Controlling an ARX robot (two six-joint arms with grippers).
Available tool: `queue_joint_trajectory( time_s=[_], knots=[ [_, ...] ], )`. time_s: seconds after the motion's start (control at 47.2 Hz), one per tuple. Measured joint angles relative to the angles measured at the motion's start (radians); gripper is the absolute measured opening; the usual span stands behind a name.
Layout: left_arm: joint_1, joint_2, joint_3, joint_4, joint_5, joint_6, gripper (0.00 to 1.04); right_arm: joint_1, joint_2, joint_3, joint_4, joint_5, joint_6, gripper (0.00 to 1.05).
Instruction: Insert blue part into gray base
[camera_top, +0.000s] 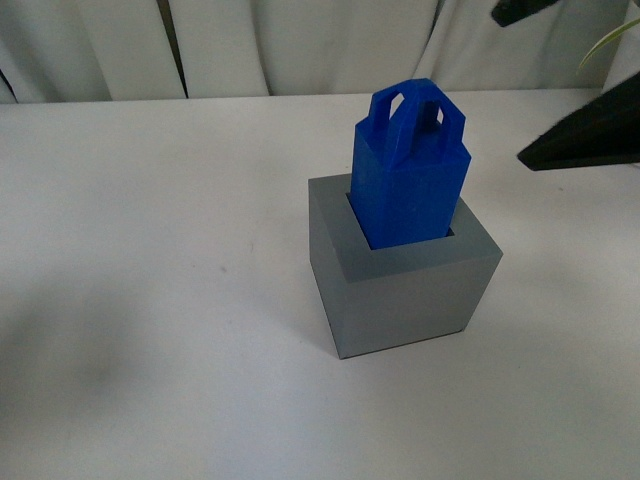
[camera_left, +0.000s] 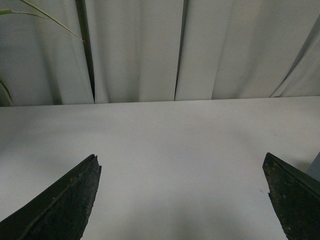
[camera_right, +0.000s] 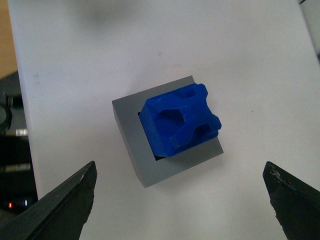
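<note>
The blue part (camera_top: 410, 170) stands upright in the top pocket of the gray base (camera_top: 410, 285) on the white table, its two handle loops sticking up. The right wrist view looks down on the blue part (camera_right: 177, 120) seated in the gray base (camera_right: 150, 167). My right gripper (camera_right: 180, 200) is open and empty, well above the two pieces and apart from them; its black fingers (camera_top: 585, 135) show at the front view's upper right. My left gripper (camera_left: 182, 195) is open and empty over bare table. Only a sliver of gray (camera_left: 315, 167) shows at that view's edge.
White curtains (camera_top: 300, 45) hang behind the table's far edge. A green plant leaf (camera_top: 605, 40) shows at the far right. In the right wrist view the table's edge (camera_right: 22, 115) runs beside dark equipment.
</note>
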Motion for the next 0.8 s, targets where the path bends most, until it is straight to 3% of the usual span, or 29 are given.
queue_joint_trajectory(
  time_s=[0.212,0.296,0.381,0.593,0.656,0.678,0.805],
  knots=[
    [0.0,0.0,0.0,0.0,0.0,0.0,0.99,-0.14,-0.303,-0.34,0.285,-0.134,0.221,0.97],
    [0.0,0.0,0.0,0.0,0.0,0.0,0.99,-0.198,-0.459,-0.514,0.452,-0.134,0.375,0.97],
    [0.0,0.0,0.0,0.0,0.0,0.0,0.99,-0.233,-0.601,-0.681,0.619,-0.065,0.533,0.97],
    [0.0,0.0,0.0,0.0,0.0,0.0,0.99,-0.238,-0.636,-0.723,0.65,-0.06,0.637,0.97],
    [0.0,0.0,0.0,0.0,0.0,0.0,0.99,-0.21,-0.653,-0.766,0.761,0.072,0.694,0.93],
    [0.0,0.0,0.0,0.0,0.0,0.0,0.99,-0.188,-0.668,-0.803,0.85,0.179,0.733,0.9],
    [0.0,0.0,0.0,0.0,0.0,0.0,0.99,-0.155,-0.738,-0.975,1.23,0.598,0.988,0.68]
  ],
)
